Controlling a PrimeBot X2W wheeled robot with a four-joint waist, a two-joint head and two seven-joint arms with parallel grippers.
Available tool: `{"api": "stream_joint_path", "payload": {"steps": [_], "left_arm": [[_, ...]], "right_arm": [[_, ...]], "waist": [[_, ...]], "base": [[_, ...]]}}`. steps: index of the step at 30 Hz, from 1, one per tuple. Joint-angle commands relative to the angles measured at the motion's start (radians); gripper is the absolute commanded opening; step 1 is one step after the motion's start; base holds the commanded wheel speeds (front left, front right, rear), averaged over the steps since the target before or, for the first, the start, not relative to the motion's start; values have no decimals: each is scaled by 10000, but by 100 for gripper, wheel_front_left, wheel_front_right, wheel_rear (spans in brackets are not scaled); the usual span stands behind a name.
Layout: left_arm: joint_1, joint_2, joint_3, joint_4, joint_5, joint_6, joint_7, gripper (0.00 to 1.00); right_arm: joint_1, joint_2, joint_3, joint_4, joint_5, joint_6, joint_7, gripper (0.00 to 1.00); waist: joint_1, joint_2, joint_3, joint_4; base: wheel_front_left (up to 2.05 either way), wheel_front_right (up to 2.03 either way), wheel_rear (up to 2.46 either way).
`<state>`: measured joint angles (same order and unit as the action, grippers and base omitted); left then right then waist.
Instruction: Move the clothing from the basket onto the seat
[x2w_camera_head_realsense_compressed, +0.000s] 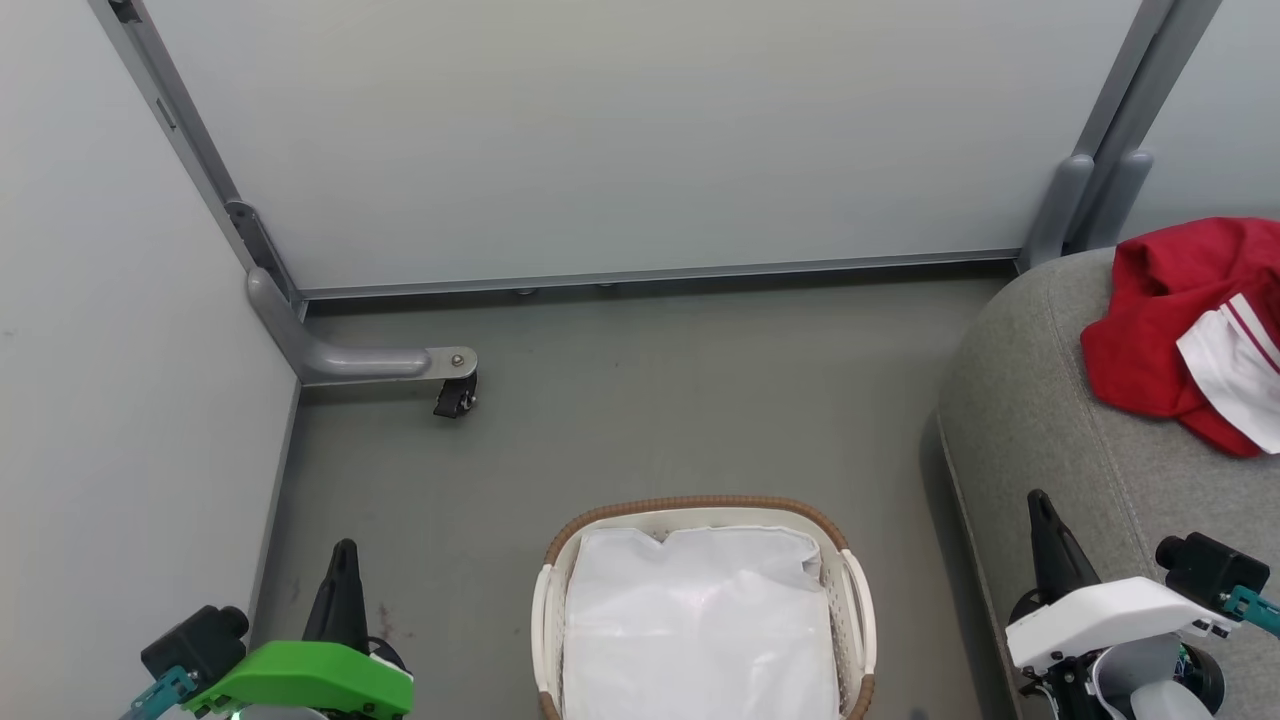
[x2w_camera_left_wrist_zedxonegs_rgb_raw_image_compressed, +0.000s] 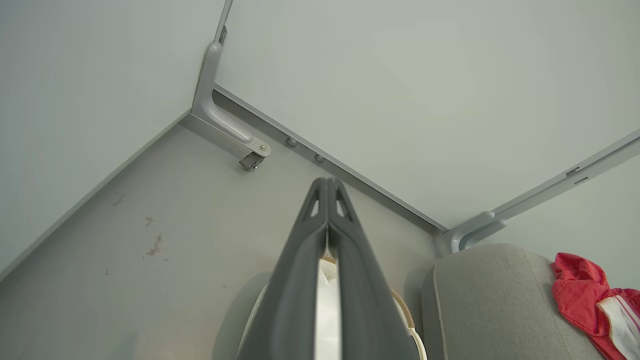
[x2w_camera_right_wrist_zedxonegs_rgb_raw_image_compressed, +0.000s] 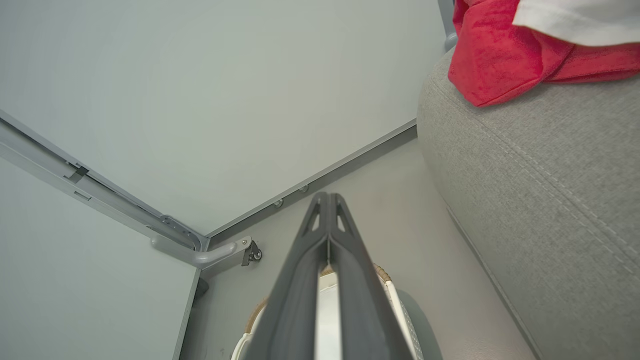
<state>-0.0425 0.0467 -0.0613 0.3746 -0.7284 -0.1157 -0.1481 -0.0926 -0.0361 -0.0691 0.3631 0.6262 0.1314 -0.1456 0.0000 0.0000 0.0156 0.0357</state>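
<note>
Apparently done: clothing (x2w_camera_head_realsense_compressed: 1160, 330) on seat (x2w_camera_head_realsense_compressed: 1040, 440), basket (x2w_camera_head_realsense_compressed: 700, 508) showing just liner (x2w_camera_head_realsense_compressed: 700, 620), left end effector (x2w_camera_head_realsense_compressed: 345, 552) and right end effector (x2w_camera_head_realsense_compressed: 1038, 500) pressed together empty, so park arms clear.

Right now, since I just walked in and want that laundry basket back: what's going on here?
Nothing is being handled at this moment. The left gripper and the right gripper are both shut and empty, one on each side of the laundry basket on the floor. The basket holds its white liner, with no red garment in the part I can see. The red clothing with white trim lies on the grey seat at the robot's right. The job looks done, or nearly.
</note>
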Motion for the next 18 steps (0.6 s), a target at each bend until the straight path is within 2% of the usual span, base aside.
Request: {"api": "stream_joint_path", "payload": {"steps": [1,18], "left_arm": [[-287,21,117,-195,-363,-44,98,0],[-407,29,516,-473,-2409,-73,706,0]], "right_arm": [[-143,-71,-46,-210,402,-3,100,0],[-164,-95,-145,-458,2673,-4,703,0]], "waist": [[0,0,-2,-5],[0,0,-23,-65]], "base": [[0,0,0],[0,0,0]]}}
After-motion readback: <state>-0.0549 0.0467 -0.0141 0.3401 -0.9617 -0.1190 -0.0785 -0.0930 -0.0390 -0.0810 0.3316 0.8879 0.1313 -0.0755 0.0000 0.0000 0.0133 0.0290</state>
